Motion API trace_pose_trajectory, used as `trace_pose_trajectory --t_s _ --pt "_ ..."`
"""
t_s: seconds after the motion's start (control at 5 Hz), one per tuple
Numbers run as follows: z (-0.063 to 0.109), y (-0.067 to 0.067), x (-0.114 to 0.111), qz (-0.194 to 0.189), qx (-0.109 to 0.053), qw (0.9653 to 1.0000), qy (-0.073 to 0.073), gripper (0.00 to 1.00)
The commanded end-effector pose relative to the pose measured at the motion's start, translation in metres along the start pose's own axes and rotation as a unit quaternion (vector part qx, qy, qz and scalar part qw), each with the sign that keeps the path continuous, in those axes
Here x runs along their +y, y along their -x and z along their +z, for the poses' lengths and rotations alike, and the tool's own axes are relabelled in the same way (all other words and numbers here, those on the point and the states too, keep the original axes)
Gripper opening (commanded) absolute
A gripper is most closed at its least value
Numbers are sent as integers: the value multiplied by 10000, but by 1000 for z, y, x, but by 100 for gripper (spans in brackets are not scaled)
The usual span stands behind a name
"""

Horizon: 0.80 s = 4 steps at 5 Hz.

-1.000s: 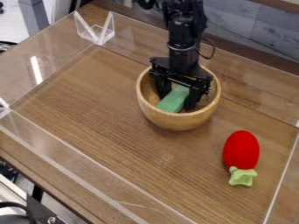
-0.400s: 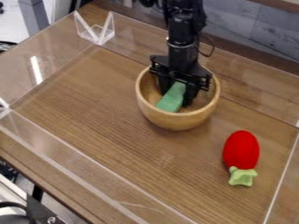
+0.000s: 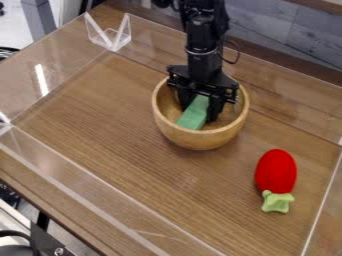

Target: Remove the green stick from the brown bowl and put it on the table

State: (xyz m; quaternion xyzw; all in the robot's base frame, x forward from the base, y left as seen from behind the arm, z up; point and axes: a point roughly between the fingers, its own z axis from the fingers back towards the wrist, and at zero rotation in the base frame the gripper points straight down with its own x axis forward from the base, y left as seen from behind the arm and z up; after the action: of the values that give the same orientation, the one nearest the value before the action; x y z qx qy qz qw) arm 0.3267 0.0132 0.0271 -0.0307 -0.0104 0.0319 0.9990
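I've got the end effector (image 3: 201,100) pointing straight down inside the brown bowl (image 3: 201,128), black arm rising vertical above it to the top of the view. Its jaws are clamped on the green stick (image 3: 197,113), pinching the upper end. The stick is tilted, lower end toward the near-left of the bowl's inside, upper end up between the fingers. It's w/in the bowl's rim, not on the table (image 3: 120,150). Can't tell if the lower end touches the bowl floor or sits just clear of it.

The bowl sits approx mid-table, a bit toward the far side. The rim is thick and light wood, w/ its far part behind the end effector's body.

Off to the right & nearer the camera lies a red strawberry toy (image 3: 277,170), green stem (image 3: 277,203) pointing toward the near edge, well apart from the bowl. Clear acrylic walls (image 3: 60,165) edge the table; the near-left wall runs diagonally across the lower left, and a folded clear corner piece (image 3: 110,33) stands at the far left.
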Motion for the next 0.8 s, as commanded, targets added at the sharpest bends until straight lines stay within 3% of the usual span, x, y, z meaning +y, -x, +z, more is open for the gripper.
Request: trace_pose_trajectory --t_s 0.0,0.4,0.6 --pt "31 -4 -4 41 -388 9992 26 0" --pt "52 2 -18 170 -531 9984 96 0" --pt "58 -2 -20 341 -581 9977 115 0"
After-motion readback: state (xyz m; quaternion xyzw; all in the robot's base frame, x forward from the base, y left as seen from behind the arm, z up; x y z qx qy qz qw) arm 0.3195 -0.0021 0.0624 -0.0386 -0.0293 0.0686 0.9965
